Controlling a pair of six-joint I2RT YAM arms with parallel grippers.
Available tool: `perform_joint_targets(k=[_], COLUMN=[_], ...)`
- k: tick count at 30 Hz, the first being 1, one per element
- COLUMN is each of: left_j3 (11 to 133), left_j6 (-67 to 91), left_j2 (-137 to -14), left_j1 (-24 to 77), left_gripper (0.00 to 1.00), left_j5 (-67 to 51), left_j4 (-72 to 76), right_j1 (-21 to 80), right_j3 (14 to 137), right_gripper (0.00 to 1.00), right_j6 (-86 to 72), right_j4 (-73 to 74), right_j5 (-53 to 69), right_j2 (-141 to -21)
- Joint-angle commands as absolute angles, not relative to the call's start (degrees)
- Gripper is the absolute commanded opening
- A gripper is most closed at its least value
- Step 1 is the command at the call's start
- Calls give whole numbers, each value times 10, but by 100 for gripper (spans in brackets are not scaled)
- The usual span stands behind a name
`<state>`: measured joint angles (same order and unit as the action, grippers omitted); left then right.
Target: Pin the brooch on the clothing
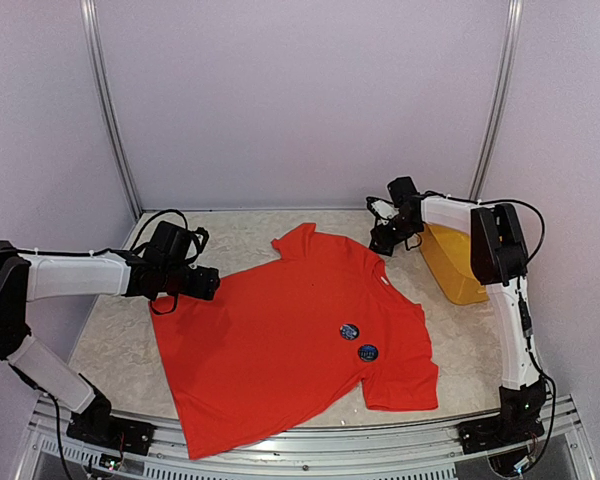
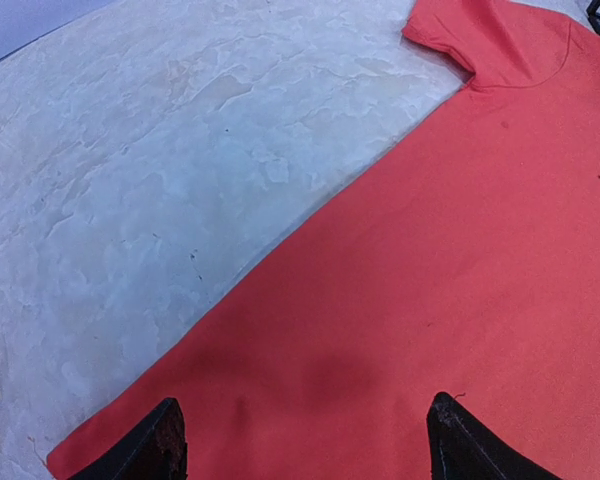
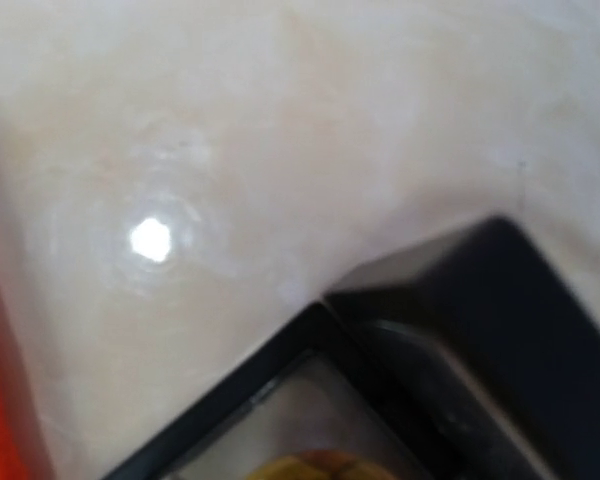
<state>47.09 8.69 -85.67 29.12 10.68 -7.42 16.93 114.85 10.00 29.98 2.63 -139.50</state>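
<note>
Shirt under the parted left gripper is being readied, best pressed flat there; right gripper is partly open.

Soft matt cloth T-shirt on a mottled stone-look table; yellow basket looks smooth plastic.

Open tabletop left; basket likely obstacle

Pale marbled table, two things on it.
A red-orange T-shirt lies spread flat across the middle; a yellow basket stands at centre right, near it.
</note>
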Motion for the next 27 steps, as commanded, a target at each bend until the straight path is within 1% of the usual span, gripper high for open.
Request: perform_joint_targets(k=[1,5,7,12,19,22,23,27], left_j3=[479,481,482,482,483,484,484,485], left_j6=[79,79,79,78,78,77,76,75], left_j2=[-860,-863,-864,-864,-864,-864,-865,-866], left_j1=[295,296,296,296,297,298,298,300], left_gripper=[78,78,78,78,78,78,78,78], left_j5=[100,98,97,96,96,95,95,93], left_j4=[-82,-83,-83,-84,-85,-86,-86,-86], right_j1=[168,169,169,169,169,170,170,172], right_j3=[1113,1089,1086,1087,1057,1046,1042,1025], right_gripper=[57,42,36,27,25,24,27,48], right_j6=[111,116,117,115,106,109,111,129], right_j4=[345,345,348,352,334,329,328,319], right_j5=[79,95,100,127,89,67,62,82], right_j2=[-1410,-1384,-1375,-1344,-1307,-1300,-1297,-1284])
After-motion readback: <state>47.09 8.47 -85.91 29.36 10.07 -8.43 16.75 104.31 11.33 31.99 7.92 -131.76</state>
